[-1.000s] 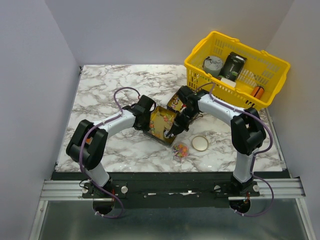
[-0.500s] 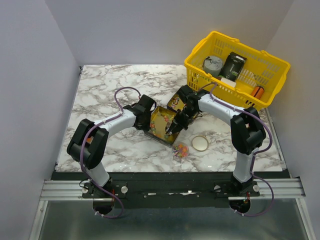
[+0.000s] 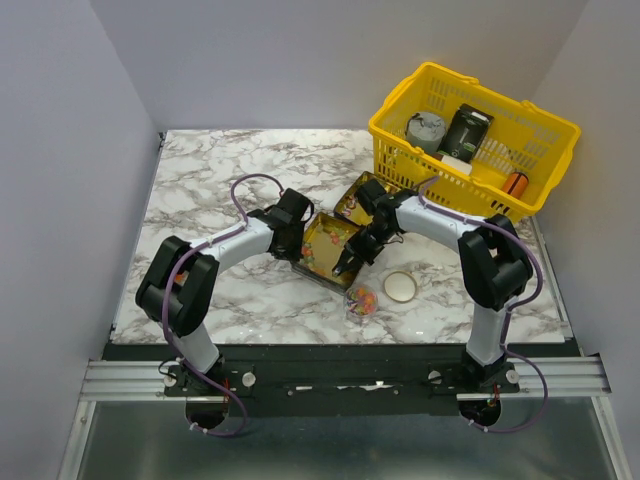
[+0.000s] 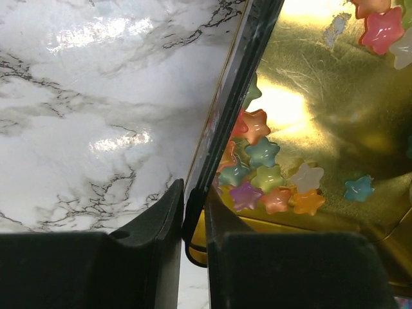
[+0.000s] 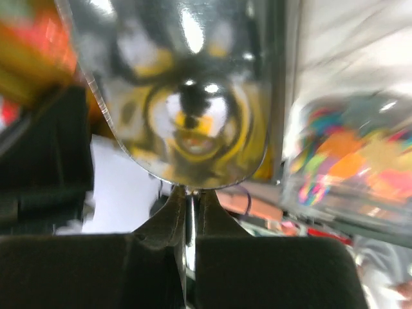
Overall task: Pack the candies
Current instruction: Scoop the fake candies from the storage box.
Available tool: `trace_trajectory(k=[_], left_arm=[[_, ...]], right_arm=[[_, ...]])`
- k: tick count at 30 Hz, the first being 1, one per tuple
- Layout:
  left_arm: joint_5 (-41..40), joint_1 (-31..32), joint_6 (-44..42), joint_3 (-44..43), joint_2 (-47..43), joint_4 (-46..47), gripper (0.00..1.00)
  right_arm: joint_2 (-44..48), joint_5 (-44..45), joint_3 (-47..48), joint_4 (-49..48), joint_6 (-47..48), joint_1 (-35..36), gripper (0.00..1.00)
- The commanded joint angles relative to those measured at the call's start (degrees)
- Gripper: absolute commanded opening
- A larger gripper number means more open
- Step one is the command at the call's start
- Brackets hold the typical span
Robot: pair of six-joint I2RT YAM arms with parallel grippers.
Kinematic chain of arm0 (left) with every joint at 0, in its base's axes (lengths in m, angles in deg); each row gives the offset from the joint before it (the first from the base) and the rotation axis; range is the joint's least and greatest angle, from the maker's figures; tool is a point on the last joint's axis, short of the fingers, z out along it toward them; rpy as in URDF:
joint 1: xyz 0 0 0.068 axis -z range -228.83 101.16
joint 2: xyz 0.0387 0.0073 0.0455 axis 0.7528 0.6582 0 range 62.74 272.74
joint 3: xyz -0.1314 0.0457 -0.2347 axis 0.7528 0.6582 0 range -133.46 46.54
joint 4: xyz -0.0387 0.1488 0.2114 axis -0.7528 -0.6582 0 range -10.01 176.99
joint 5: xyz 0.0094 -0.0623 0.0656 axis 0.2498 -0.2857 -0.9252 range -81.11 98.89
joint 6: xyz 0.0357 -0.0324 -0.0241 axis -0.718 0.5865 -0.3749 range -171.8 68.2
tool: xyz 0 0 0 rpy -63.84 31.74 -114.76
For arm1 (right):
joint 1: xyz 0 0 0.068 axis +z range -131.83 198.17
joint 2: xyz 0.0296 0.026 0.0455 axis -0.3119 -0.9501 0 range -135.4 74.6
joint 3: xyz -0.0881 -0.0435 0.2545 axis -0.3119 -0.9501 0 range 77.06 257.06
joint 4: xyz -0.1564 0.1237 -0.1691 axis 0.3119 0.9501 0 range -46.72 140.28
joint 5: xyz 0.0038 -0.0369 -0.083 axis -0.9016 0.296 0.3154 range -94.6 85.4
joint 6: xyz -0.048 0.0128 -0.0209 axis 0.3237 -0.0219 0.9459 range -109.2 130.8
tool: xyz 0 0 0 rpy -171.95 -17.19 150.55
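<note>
Star-shaped candies (image 4: 270, 175) in pastel orange, green, purple and white lie in an open gold tin (image 4: 241, 84) in the left wrist view. My left gripper (image 4: 195, 219) is shut on the tin's left wall. From above, the tin (image 3: 318, 232) sits mid-table with my left gripper (image 3: 297, 240) at its left side. My right gripper (image 5: 188, 206) is shut on the handle of a metal spoon (image 5: 183, 96). From above, my right gripper (image 3: 355, 255) is at the tin's near right edge. A small clear jar (image 3: 361, 300) holds colourful candies just in front, and it shows blurred in the right wrist view (image 5: 360, 161).
The tin's open lid (image 3: 350, 203) stands behind it. A round white jar lid (image 3: 400, 287) lies right of the jar. A yellow basket (image 3: 450, 180) with a few items stands at the back right, close to the right arm.
My right gripper and the spoon have shifted slightly at the tin's near right edge. My left gripper and the tin have barely moved.
</note>
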Motion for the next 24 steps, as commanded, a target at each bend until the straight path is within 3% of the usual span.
trace_trajectory(k=[1, 5, 14, 24], left_arm=[[1.6, 0.4, -0.4, -0.5, 1.1, -0.6, 0.0], [1.3, 0.4, -0.4, -0.6, 0.9, -0.6, 0.0], [1.5, 0.4, -0.7, -0.2, 0.6, -0.6, 0.0], [3.1, 0.4, -1.8, -0.5, 0.8, 0.2, 0.0]], right_arm=[[-2.0, 9.6, -4.2, 3.7, -10.9, -1.2, 0.01], [-0.6, 9.7, -4.4, 1.6, -12.5, -1.2, 0.01], [-2.9, 14.9, -0.3, 3.5, -6.0, -1.2, 0.0], [-6.2, 22.4, 2.1, 5.4, 10.5, -0.8, 0.0]])
